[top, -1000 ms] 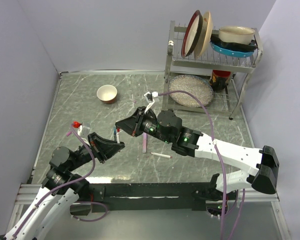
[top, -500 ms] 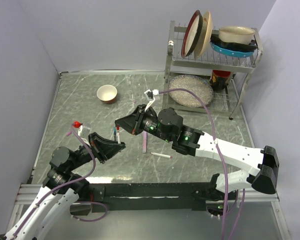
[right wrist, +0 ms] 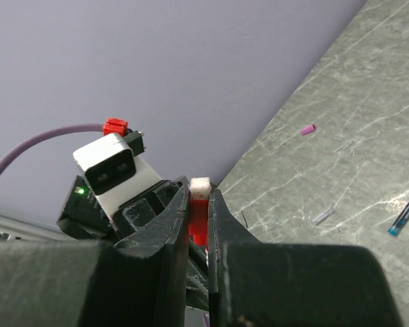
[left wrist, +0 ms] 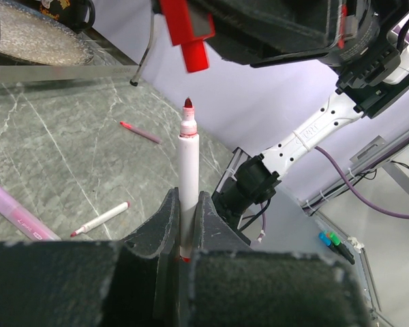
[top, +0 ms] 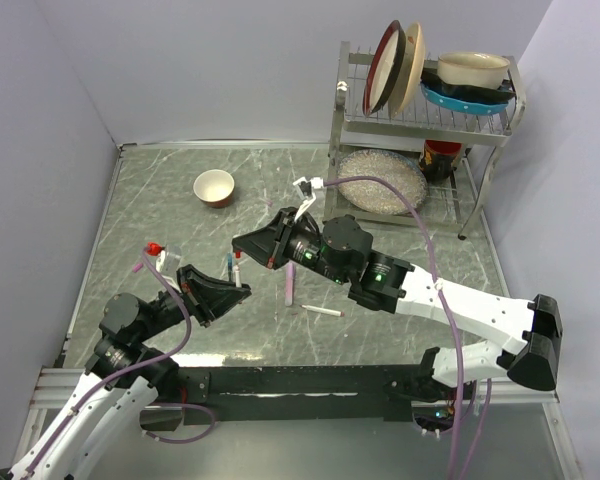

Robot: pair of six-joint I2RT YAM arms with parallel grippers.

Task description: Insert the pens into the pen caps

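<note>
Pen (left wrist: 188, 163): one, red-tipped, clamped in left tool (left wrist: 187, 201) | cap (right wrist: 199, 219): one, red, pinched in right tool (right wrist: 198, 197)

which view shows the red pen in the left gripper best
The left wrist view: the red pen stands upright, clamped in the left gripper, its tip pointing at the red cap. The top view shows only a tiny sliver of it. The right wrist view shows the cap in the right gripper, not the pen.
</note>
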